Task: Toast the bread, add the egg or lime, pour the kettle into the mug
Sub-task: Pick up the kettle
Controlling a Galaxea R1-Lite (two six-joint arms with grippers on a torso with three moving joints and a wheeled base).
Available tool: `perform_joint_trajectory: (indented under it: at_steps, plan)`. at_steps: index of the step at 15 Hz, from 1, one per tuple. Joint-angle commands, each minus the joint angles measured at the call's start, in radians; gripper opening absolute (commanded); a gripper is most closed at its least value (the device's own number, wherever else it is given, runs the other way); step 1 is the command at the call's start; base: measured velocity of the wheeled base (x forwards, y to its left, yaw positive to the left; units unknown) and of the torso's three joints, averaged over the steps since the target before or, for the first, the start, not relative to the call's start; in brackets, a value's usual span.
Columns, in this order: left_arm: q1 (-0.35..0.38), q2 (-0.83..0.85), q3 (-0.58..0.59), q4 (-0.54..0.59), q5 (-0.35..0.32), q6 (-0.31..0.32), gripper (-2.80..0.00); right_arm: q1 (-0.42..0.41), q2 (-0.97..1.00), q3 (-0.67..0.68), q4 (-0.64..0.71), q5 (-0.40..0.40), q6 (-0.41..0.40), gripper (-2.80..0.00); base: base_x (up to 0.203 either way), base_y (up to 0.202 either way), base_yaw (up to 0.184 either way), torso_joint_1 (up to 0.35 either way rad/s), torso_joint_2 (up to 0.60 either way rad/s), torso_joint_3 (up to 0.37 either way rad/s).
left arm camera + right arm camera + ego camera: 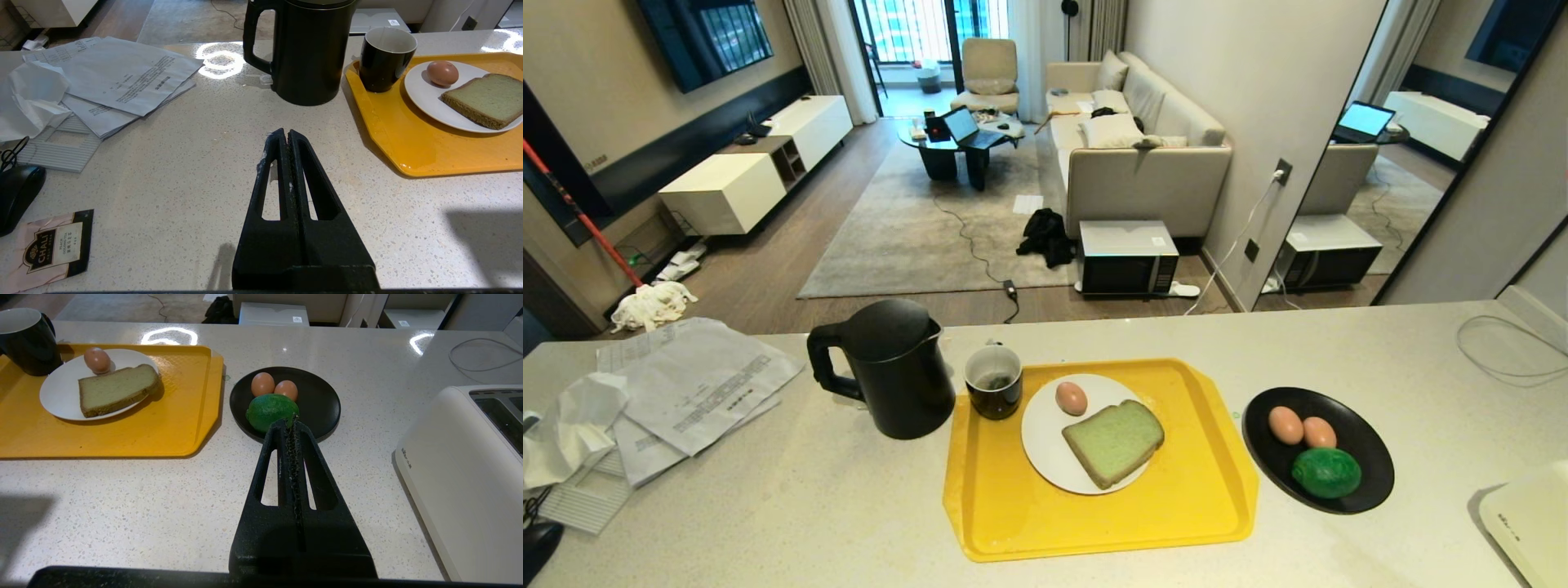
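Seemingly near the finish: bread [1112, 442] and an egg [1071, 398] lie plated, ahead of both grippers. Left gripper [286, 134] and right gripper [291, 421] hover pressed shut, empty, kettle [308, 49] and mug [384, 57] beyond the left fingertips, lime [270, 411] just past the right.

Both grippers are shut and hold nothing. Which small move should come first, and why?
Probably none: both grippers stay still, with no need to reach toward the bread. The slice lies on the white plate beside one egg, while the toaster stands empty on the robot's right. The left gripper is also shut, nearer the kettle.
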Motion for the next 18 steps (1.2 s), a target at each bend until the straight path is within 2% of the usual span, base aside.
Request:
perform_joint_trajectory:
  at_steps: [1, 9, 18]
  plan:
    - [0.001, -0.001, 0.0, 0.0, 0.0, -0.002, -2.8, 0.0, 0.001, 0.0, 0.0, 0.0, 0.0, -2.8, 0.0, 0.0, 0.0, 0.0, 0.0, 0.0]
    - [0.001, 0.0, 0.0, 0.0, 0.0, 0.0, -2.8, 0.0, 0.001, 0.0, -0.001, 0.0, 0.001, -2.8, 0.0, 0.0, 0.0, -0.002, 0.0, 0.003]
    - [0.0, -0.001, 0.0, 0.0, 0.0, 0.0, -2.8, 0.0, 0.001, 0.0, 0.0, 0.0, 0.001, -2.8, 0.0, 0.0, 0.0, -0.067, 0.13, 0.062]
